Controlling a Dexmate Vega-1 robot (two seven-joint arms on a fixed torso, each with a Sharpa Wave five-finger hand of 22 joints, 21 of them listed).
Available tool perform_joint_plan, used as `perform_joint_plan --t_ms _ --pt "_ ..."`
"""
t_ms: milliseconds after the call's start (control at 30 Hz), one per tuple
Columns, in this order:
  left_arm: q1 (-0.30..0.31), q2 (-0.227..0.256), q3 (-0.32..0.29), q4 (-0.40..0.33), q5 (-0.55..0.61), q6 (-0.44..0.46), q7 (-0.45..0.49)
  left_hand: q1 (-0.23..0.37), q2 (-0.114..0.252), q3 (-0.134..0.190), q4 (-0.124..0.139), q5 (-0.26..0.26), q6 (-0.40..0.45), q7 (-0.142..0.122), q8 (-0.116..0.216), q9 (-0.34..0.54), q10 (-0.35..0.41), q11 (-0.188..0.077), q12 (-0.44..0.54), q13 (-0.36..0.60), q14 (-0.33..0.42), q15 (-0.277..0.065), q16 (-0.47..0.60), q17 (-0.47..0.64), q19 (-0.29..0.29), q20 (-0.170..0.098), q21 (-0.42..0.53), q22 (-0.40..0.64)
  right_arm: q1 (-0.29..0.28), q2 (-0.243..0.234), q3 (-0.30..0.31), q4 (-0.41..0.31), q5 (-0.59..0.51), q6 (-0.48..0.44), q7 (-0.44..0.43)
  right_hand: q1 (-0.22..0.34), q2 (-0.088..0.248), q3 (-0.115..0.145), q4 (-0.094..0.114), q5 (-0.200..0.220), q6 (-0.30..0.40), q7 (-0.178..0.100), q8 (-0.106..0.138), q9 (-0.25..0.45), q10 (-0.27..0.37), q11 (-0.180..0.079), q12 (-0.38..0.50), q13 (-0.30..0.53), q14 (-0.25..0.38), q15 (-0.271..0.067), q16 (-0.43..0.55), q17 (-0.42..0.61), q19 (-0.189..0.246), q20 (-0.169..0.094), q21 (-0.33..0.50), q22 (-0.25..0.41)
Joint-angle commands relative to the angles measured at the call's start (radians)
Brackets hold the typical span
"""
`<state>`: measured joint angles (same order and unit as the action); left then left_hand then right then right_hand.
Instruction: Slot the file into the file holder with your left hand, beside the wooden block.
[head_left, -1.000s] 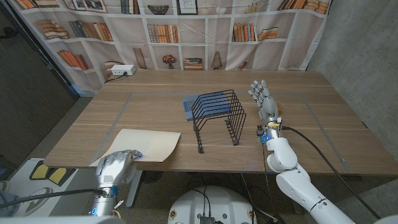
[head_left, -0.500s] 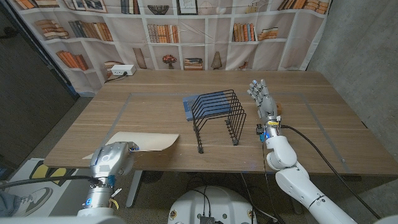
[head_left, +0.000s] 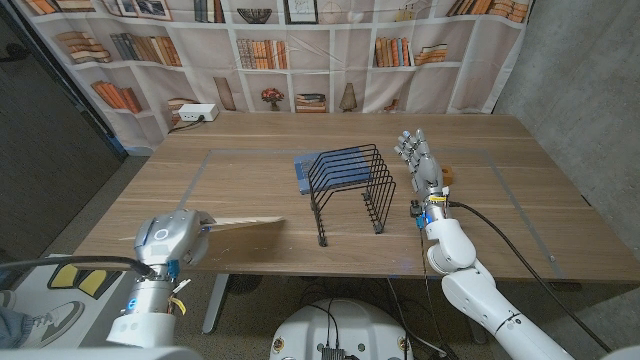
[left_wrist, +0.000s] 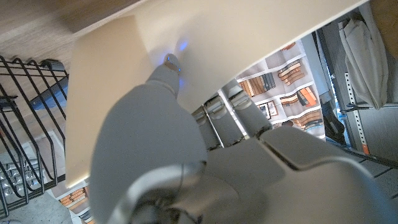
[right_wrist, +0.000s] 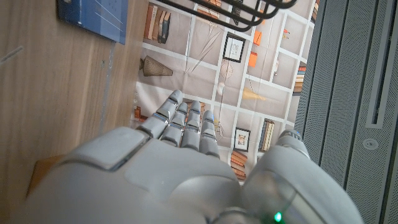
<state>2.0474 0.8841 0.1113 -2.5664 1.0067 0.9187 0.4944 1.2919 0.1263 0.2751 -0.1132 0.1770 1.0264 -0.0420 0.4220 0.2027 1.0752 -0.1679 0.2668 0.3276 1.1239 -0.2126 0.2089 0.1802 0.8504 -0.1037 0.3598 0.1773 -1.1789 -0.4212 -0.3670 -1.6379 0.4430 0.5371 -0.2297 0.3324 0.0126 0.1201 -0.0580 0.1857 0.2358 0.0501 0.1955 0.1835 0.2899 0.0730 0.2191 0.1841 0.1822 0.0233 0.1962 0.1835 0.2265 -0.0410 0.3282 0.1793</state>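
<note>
The left hand (head_left: 168, 240) gripped the file (head_left: 245, 223), which had risen edge-on off the counter (head_left: 250, 150). It could now travel to the file holder (head_left: 352, 188). The right hand (head_left: 420, 160) stood spread, holding nothing.

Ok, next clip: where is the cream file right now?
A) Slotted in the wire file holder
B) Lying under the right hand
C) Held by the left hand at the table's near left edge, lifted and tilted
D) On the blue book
C: the left hand grips the cream file, seen nearly edge-on, well short of the wire file holder.
</note>
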Motion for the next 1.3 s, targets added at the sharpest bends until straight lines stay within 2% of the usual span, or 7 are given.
perform_joint_plan --t_ms 33,233,467,600,767,1067,1300 --pt "-0.034 -0.060 -0.039 -0.072 0.091 -0.001 -0.157 -0.006 0.000 0.005 -0.001 0.003 0.010 0.015 0.006 0.002 0.011 0.002 0.007 0.005 0.013 -0.003 0.001 0.003 0.010 -0.041 -0.001 0.002 -0.008 0.003 -0.001 0.000 0.002 0.009 -0.004 -0.005 0.006 -0.002 -0.001 0.008 0.006 0.000 0.001 0.004 0.006 0.000 0.000 0.001 0.012 -0.001 -0.002 0.004 0.007 -0.023 -0.004 0.002" --pt "-0.065 -0.119 -0.057 -0.099 0.087 -0.029 -0.215 -0.006 -0.002 0.007 -0.001 0.004 0.011 0.016 0.006 0.001 0.014 0.004 0.007 0.008 0.019 -0.002 0.001 0.003 0.014 -0.039 0.000 0.002 0.001 0.006 -0.004 0.009 0.012 0.004 0.003 -0.005 0.006 -0.002 -0.001 0.008 0.007 0.000 0.001 0.004 0.007 0.001 0.000 0.001 0.013 -0.001 -0.002 0.004 0.008 -0.022 -0.005 0.002" --pt "-0.097 -0.173 -0.128 -0.180 0.034 -0.037 -0.371 -0.006 -0.004 0.009 -0.003 0.005 0.012 0.025 0.005 0.000 0.016 0.008 0.005 0.012 0.024 -0.001 0.000 0.002 0.016 -0.036 0.000 0.002 0.022 0.012 -0.012 0.036 0.031 0.002 0.025 -0.005 0.007 -0.002 -0.002 0.008 0.007 0.000 0.001 0.004 0.007 0.001 -0.001 0.001 0.013 0.000 -0.002 0.004 0.009 -0.022 -0.007 0.002" --pt "-0.136 -0.177 -0.167 -0.203 0.010 -0.051 -0.464 -0.006 -0.004 0.010 -0.003 0.006 0.009 0.027 0.003 0.000 0.016 0.014 0.004 0.014 0.027 0.001 0.000 0.002 0.016 -0.032 -0.001 0.002 0.033 0.018 -0.019 0.054 0.043 0.002 0.038 -0.005 0.007 -0.002 -0.002 0.008 0.008 0.001 0.001 0.004 0.008 0.001 0.000 0.001 0.015 0.001 -0.002 0.004 0.010 -0.022 -0.008 0.002" --pt "-0.209 -0.159 -0.157 -0.218 0.056 -0.035 -0.570 -0.005 -0.004 0.013 -0.005 0.007 0.008 0.029 0.001 0.000 0.016 0.017 0.002 0.017 0.027 0.001 -0.002 0.001 0.017 -0.029 -0.001 0.002 0.041 0.024 -0.024 0.068 0.052 0.001 0.044 -0.005 0.008 -0.002 -0.002 0.008 0.007 0.000 0.000 0.004 0.007 0.002 -0.001 0.001 0.014 0.001 -0.002 0.004 0.011 -0.022 -0.009 0.002" --pt "-0.284 -0.156 -0.255 -0.247 -0.009 -0.085 -0.760 -0.005 -0.005 0.016 -0.006 0.008 0.008 0.033 0.000 0.000 0.018 0.021 0.001 0.022 0.027 0.007 -0.005 0.001 0.017 -0.026 -0.002 0.003 0.048 0.030 -0.028 0.079 0.055 0.007 0.047 -0.005 0.009 -0.002 -0.002 0.008 0.008 0.000 0.001 0.004 0.007 0.001 -0.001 0.001 0.015 0.001 -0.002 0.004 0.012 -0.022 -0.012 0.003" --pt "-0.350 -0.123 -0.309 -0.268 -0.029 -0.085 -0.923 -0.005 -0.004 0.019 -0.007 0.009 0.005 0.037 -0.003 0.000 0.017 0.023 -0.002 0.026 0.028 0.005 -0.007 0.001 0.017 -0.023 -0.003 0.003 0.045 0.027 -0.028 0.074 0.056 0.005 0.046 -0.005 0.010 -0.002 -0.003 0.008 0.007 0.000 0.000 0.004 0.008 0.002 -0.001 0.002 0.015 0.000 -0.003 0.004 0.013 -0.022 -0.013 0.003"
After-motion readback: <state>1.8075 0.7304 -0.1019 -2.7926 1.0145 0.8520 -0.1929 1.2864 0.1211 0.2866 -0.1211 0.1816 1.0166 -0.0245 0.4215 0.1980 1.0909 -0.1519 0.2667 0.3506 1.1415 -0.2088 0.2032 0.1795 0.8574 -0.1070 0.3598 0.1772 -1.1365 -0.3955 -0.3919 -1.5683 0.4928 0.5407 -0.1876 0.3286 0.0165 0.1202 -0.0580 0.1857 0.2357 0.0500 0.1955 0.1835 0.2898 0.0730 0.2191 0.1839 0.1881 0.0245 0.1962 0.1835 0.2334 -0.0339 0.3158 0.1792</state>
